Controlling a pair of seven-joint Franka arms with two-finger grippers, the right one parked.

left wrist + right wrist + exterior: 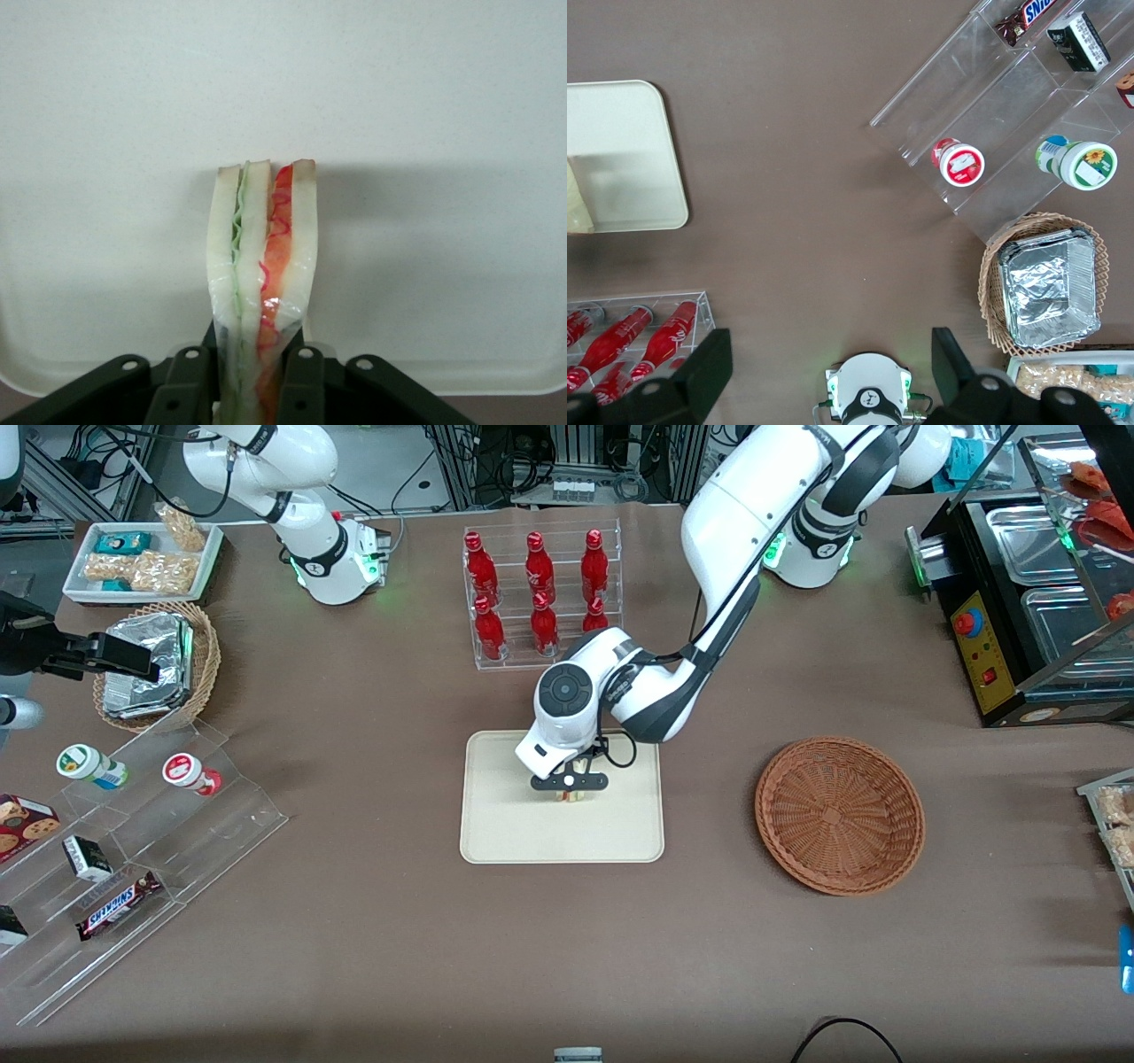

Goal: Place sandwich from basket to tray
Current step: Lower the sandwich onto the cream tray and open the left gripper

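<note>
The sandwich [261,257], a wedge of white bread with green and orange-red filling, is held upright between black fingers [301,385]. My left gripper [259,381] is shut on it. In the front view the gripper [570,786] hangs low over the cream tray [496,824], near the tray's edge farther from the camera, and a sliver of sandwich [572,796] shows under it. Whether the sandwich touches the tray [443,133] I cannot tell. The reddish-brown wicker basket [839,813] lies empty toward the working arm's end of the table.
A clear rack of red bottles [540,602] stands just past the tray, farther from the camera. Toward the parked arm's end are a stepped acrylic shelf [133,841] with snacks, a tan basket with foil packets [155,664] and a white snack tray [142,558]. A black appliance [1036,602] stands at the working arm's end.
</note>
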